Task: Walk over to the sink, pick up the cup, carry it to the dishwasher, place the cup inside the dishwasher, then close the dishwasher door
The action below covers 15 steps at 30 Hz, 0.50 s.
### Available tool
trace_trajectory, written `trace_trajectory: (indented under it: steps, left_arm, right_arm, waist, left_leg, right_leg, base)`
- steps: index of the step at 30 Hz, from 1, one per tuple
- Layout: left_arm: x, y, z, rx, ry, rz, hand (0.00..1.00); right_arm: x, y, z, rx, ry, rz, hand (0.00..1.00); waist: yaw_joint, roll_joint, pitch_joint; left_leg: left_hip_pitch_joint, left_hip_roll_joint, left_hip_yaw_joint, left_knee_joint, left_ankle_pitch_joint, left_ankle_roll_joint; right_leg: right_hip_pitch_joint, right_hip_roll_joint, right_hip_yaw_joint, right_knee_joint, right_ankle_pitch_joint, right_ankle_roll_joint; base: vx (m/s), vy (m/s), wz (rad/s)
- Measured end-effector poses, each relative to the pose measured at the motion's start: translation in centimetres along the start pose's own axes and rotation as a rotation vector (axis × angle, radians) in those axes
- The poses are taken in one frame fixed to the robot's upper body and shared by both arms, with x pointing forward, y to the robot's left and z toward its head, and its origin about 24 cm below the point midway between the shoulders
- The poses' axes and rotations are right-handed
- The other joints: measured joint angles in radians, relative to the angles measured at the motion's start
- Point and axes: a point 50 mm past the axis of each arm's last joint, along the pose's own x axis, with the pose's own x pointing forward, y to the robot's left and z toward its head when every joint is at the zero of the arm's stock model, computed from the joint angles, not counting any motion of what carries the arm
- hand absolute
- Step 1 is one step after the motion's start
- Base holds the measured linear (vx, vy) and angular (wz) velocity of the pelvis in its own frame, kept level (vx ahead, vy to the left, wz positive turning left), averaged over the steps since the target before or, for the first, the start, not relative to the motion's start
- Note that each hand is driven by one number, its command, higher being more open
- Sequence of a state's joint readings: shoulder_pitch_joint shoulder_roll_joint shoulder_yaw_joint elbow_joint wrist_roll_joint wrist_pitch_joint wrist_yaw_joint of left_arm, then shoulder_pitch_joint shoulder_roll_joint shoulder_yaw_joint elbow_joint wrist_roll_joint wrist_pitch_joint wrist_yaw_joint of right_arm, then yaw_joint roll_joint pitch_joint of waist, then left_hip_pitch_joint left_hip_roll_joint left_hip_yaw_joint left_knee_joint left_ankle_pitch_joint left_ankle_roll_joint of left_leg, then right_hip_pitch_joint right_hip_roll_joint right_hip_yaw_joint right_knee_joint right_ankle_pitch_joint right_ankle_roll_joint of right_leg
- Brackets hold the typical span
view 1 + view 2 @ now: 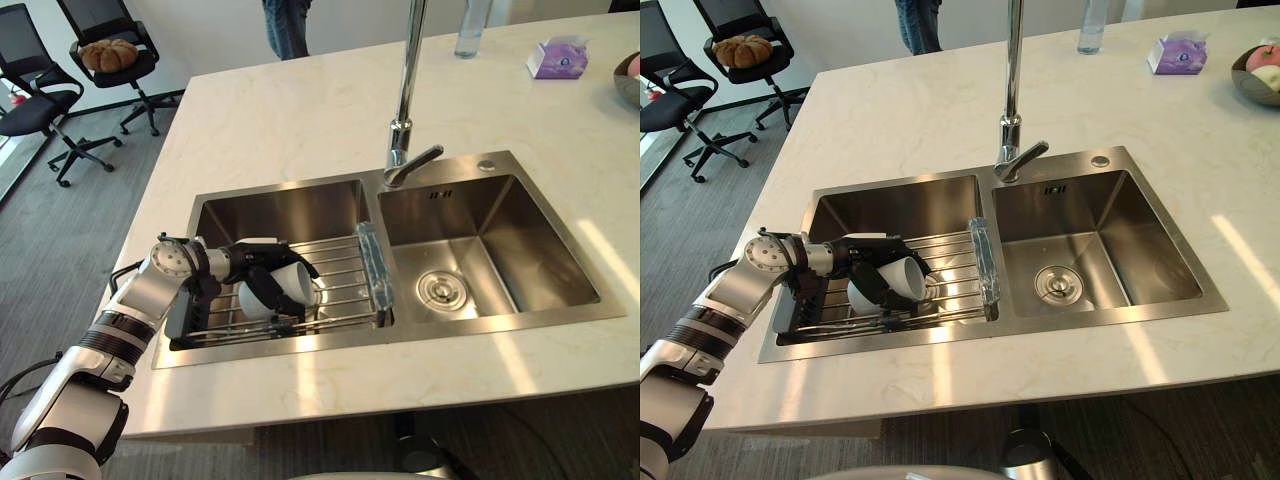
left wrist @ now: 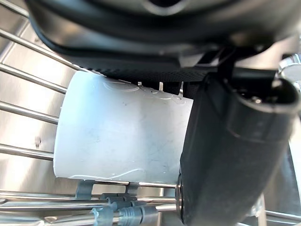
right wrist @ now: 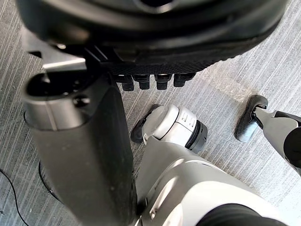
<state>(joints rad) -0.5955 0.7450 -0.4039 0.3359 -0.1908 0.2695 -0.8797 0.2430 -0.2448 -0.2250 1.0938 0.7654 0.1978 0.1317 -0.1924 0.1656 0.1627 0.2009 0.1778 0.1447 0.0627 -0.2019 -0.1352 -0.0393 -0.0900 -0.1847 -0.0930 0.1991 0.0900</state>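
A white cup (image 1: 291, 284) lies on its side on the wire rack (image 1: 345, 268) in the left basin of the steel sink (image 1: 280, 208). My left hand (image 1: 248, 262) reaches over the sink's left rim and is shut on the cup, fingers along its far side and thumb across its near side. The left wrist view shows the cup (image 2: 122, 132) pinched between the thumb (image 2: 230, 155) and the palm, with rack bars beneath. My right hand (image 3: 150, 28) hangs over the grey floor with its fingers relaxed and holds nothing.
The tall faucet (image 1: 405, 100) stands between the basins; the right basin (image 1: 500, 250) has a round drain. On the counter's far right are a purple tissue box (image 1: 558, 57), a bottle (image 1: 470, 30) and a fruit bowl (image 1: 1258, 72). Office chairs (image 1: 110, 55) and a person's legs (image 1: 287, 25) stand beyond.
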Motion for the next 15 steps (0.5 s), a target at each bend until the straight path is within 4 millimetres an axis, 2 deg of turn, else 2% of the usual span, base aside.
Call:
trace_trajectory:
  steps: [9, 15]
  left_arm:
    - [0.3, -0.7, 0.1, -0.109, -0.069, -0.018, 0.0]
    - [-0.3, -2.7, -0.4, -0.249, -0.241, 0.107, 0.0]
  right_arm:
    - [0.0, 0.2, 0.7, -0.029, 0.013, 0.004, 1.0]
    - [-0.1, 0.0, 0.9, -0.034, 0.016, -0.003, 1.0]
  waist:
    - [0.002, 0.004, 0.005]
    - [0.031, 0.001, 0.015]
  left_leg:
    - [0.002, 0.002, -0.002, -0.001, 0.0, -0.001]
    - [-0.004, -0.004, -0.013, 0.006, 0.01, -0.002]
  right_leg:
    - [0.01, -0.001, -0.013, 0.0, -0.009, 0.005]
    - [0.019, -0.013, -0.032, 0.0, -0.011, 0.005]
  base:
    - [0.0, -0.002, 0.03]
    - [-0.02, -0.001, 0.11]
